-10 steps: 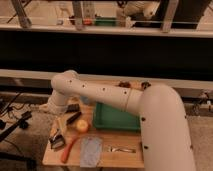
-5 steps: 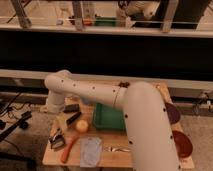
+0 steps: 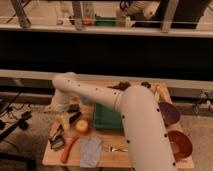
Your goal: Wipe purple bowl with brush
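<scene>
camera view | gripper (image 3: 62,116) low over left end of bench (image 3: 112,160), jaws apart | brush (image 3: 57,141) lies near front-left corner, just beside orange-red stick (image 3: 68,149) | purple bowl (image 3: 170,113) at right edge, behind orange-red bowl (image 3: 180,143), well apart from gripper, green tray (image 3: 107,120) between

A wooden table (image 3: 52,158) on grey floor (image 3: 201,131) — behind it a pale ledge (image 3: 30,75), a wide dark band (image 3: 110,52), metal posts (image 3: 77,12) above — warm, dim light.
</scene>
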`<state>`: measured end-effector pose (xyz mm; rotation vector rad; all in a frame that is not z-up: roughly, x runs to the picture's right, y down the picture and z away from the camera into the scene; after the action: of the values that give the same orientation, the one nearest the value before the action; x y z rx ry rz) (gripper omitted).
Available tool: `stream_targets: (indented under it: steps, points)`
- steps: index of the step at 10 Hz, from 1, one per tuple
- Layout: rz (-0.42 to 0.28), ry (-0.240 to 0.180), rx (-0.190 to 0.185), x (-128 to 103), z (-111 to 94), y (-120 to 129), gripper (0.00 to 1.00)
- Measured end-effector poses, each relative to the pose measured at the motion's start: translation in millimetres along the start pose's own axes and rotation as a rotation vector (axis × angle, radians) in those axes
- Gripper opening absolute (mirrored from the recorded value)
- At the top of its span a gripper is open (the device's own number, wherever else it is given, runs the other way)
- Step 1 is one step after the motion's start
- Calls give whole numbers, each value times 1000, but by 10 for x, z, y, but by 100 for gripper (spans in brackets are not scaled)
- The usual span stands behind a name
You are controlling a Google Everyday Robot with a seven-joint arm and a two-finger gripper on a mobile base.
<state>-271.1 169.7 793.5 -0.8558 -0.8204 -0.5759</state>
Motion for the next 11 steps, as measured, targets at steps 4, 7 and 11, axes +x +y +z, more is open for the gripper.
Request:
stream_targets:
  steps: [4,7,11]
  points:
    - [59,-41,47,66,-22,-39,100]
    - [31,51,19,87,56,-13,100]
    - [33,62,14,334,153,51,100]
